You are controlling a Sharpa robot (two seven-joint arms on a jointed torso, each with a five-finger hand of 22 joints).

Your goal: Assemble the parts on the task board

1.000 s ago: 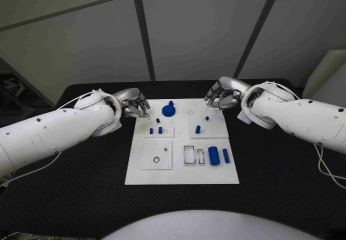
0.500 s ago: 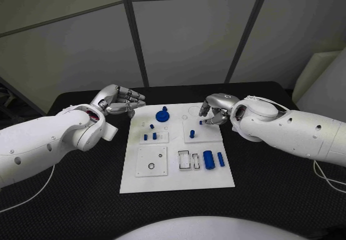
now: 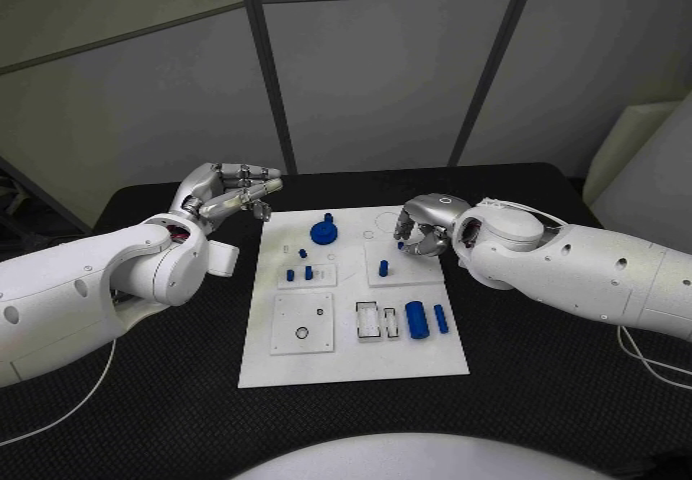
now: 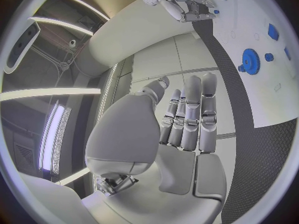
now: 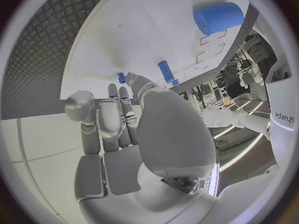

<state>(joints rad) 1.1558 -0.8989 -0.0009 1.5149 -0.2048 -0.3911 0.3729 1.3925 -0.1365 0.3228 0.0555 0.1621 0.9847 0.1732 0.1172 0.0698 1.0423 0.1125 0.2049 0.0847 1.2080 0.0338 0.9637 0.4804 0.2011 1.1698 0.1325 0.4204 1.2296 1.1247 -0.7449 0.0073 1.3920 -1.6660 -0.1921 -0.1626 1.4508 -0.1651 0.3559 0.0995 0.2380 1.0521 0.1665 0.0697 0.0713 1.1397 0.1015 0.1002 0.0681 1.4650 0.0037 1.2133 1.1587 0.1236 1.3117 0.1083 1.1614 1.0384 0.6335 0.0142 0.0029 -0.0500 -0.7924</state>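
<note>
Your rig: two glossy white arms, bulbous rounded shells, small dark screw dots along casings. Left hand silver metal, segmented fingers, red bit visible at wrist joint. Right hand same silver, smooth domed back. Thin white cables loop over right wrist and trail off both forearms. "sharpa" lettering on white body in right wrist view.

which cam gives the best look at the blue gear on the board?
Left wrist view: the round blue toothed gear sits unobstructed near the far edge of the white task board, with its raised hub visible. The head view also catches it, but smaller. In the right wrist view I can't pick it out.
</note>
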